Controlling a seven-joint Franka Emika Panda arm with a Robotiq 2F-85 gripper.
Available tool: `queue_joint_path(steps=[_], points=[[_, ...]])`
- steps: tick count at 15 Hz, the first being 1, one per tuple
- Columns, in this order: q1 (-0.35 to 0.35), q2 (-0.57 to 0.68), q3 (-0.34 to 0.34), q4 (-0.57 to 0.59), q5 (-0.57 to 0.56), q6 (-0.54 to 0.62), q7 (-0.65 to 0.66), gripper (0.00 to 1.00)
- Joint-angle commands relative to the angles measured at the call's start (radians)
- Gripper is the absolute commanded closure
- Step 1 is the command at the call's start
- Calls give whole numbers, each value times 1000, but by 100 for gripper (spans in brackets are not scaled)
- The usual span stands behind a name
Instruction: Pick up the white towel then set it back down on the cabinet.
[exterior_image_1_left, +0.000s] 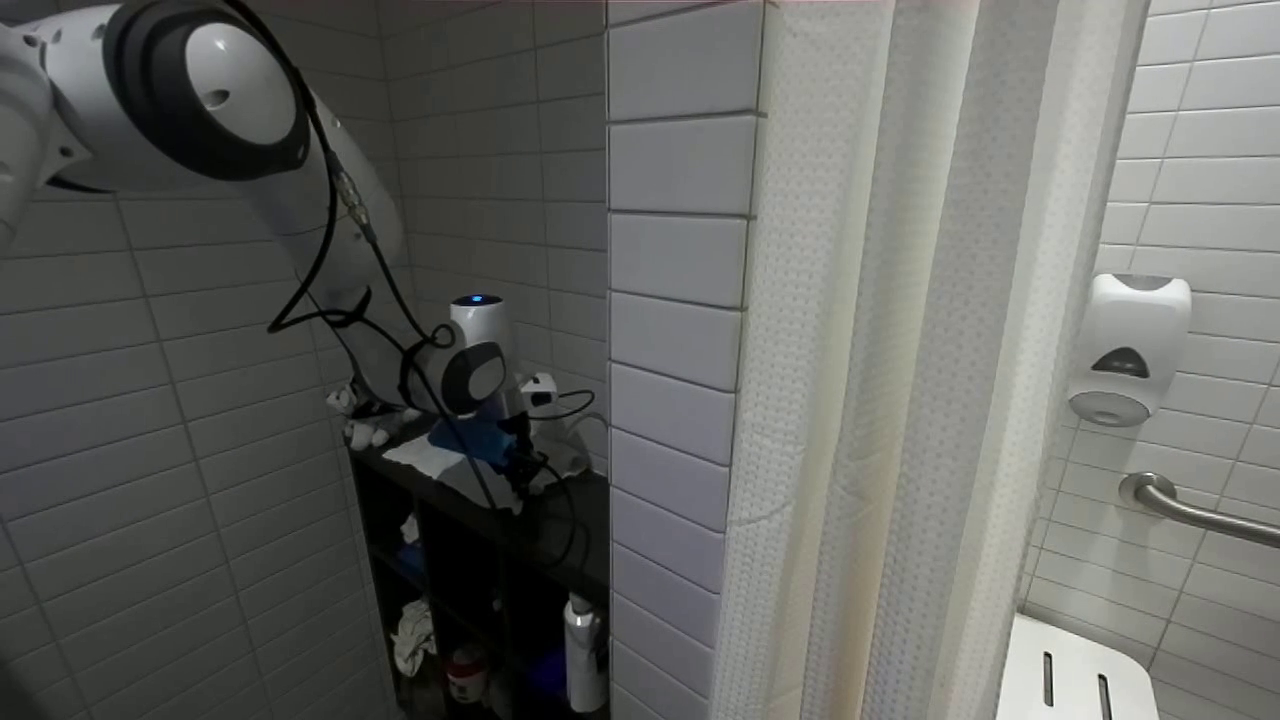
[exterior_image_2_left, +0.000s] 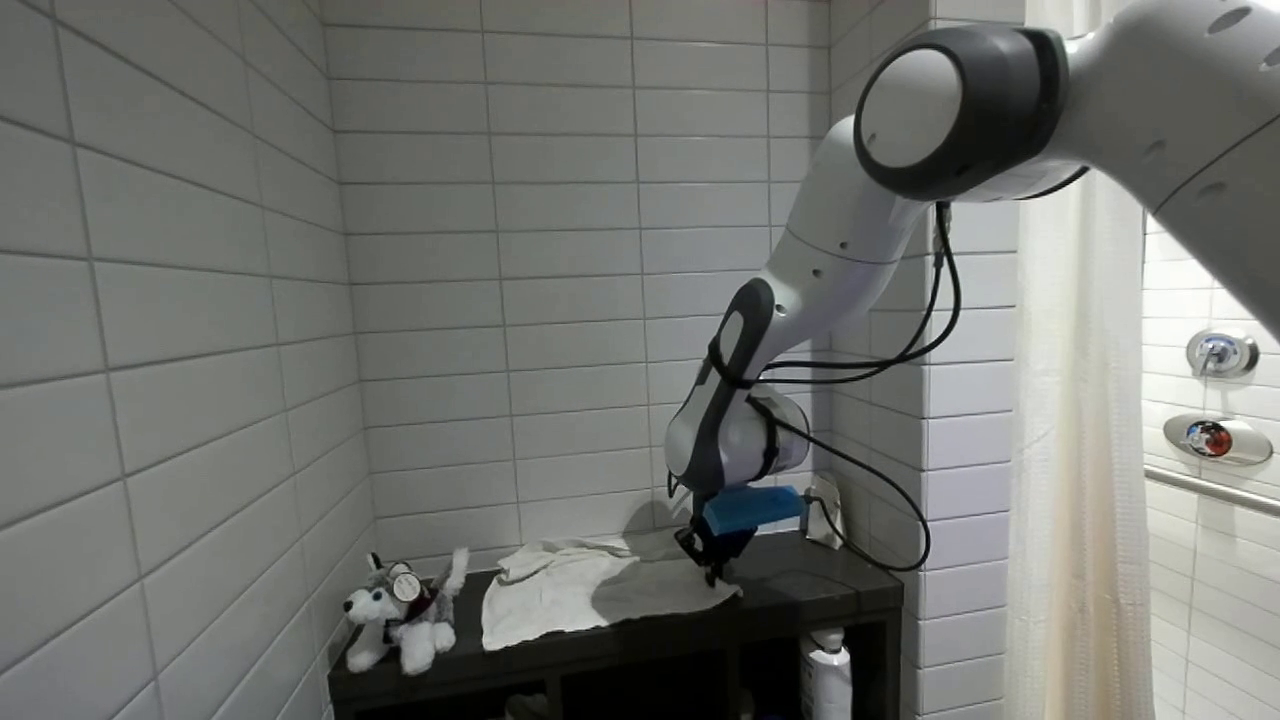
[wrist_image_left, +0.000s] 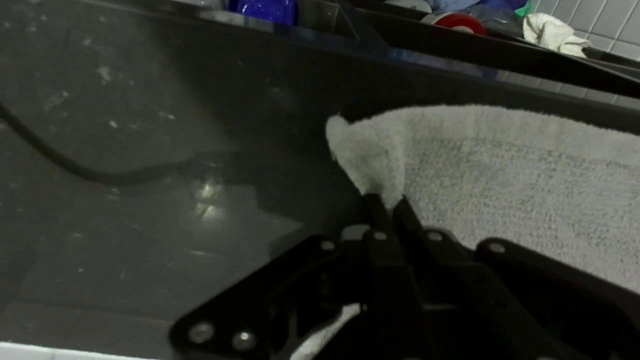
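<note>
Jaws pinching white towel (wrist_image_left: 505, 180); cabinet (exterior_image_2_left: 795, 568) holds white bottle (exterior_image_1_left: 582, 655), crumpled cloth (exterior_image_1_left: 413, 637)

The cabinet (exterior_image_2_left: 815, 575) carries on its top a plush dog (exterior_image_2_left: 402, 618) at one end, the partly rumpled towel (exterior_image_2_left: 600, 592) beside it, and a pale object (exterior_image_2_left: 826, 513) near the other end.

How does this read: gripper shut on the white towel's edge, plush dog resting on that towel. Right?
Not quite: the plush dog rests beside the white towel, on top of the cabinet, as an exterior view shows. The gripper is shut on the towel's edge.
</note>
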Motion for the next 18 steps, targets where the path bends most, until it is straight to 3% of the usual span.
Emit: queue_joint_path(steps=[1, 4, 11, 15, 18], points=[[12, 18, -20, 8, -38, 17, 27, 98], [30, 3, -27, -24, -61, 56, 30, 98], [218, 12, -177, -79, -177, 181, 168, 98], [334, 37, -266, -71, -215, 191, 234, 98], [377, 43, -292, -52, -217, 161, 247, 98]])
